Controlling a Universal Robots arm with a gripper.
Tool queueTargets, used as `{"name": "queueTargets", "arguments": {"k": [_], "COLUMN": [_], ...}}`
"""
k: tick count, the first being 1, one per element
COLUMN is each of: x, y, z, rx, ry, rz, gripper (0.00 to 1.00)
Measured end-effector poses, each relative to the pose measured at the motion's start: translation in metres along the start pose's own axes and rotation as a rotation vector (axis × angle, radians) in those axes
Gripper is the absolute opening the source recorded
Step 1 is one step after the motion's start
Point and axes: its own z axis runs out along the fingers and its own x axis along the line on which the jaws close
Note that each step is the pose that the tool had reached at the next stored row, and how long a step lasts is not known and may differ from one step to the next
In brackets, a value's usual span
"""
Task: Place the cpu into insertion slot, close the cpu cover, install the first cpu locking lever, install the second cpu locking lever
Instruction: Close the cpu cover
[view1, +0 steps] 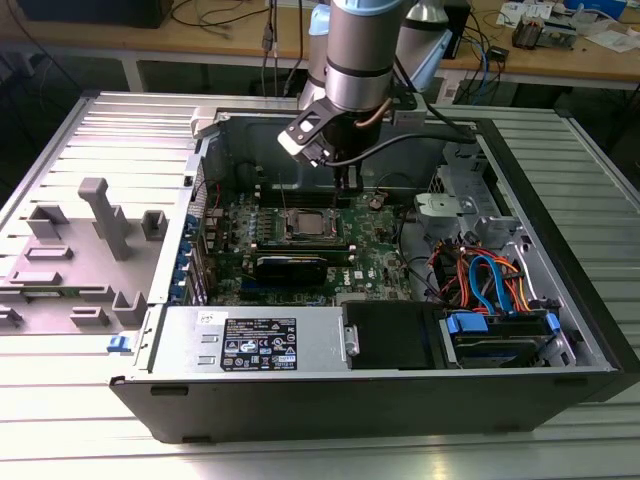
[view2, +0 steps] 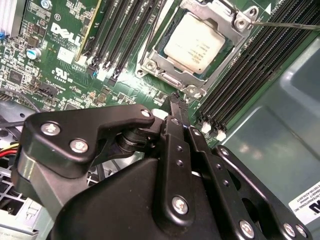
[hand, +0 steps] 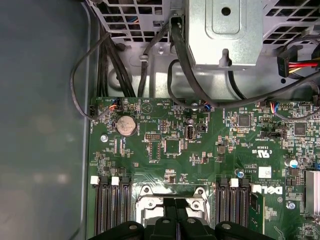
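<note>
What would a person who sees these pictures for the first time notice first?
The grey robot arm hanging into the open computer case strikes first. Its shut gripper hovers close to the cpu, which sits framed by the silvery cpu cover on the green motherboard.

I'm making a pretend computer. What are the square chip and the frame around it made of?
The cpu looks topped with dull pale metal, matte, softly reflecting light. The cpu cover seems steel or similar: silvery, with bright glints along its edges.
</note>
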Motion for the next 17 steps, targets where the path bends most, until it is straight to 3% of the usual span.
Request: {"name": "queueTargets", "arguments": {"k": [7, 17], "x": [0.0002, 0.0002], "y": [-0.0058, -0.0070], "z": [-0.0001, -0.0001], "rx": [-0.0001, 0.0000], "ry": [0.0000, 0.0000], "rz": [0.000, 0.000], "gripper": [0.11, 0.11]}}
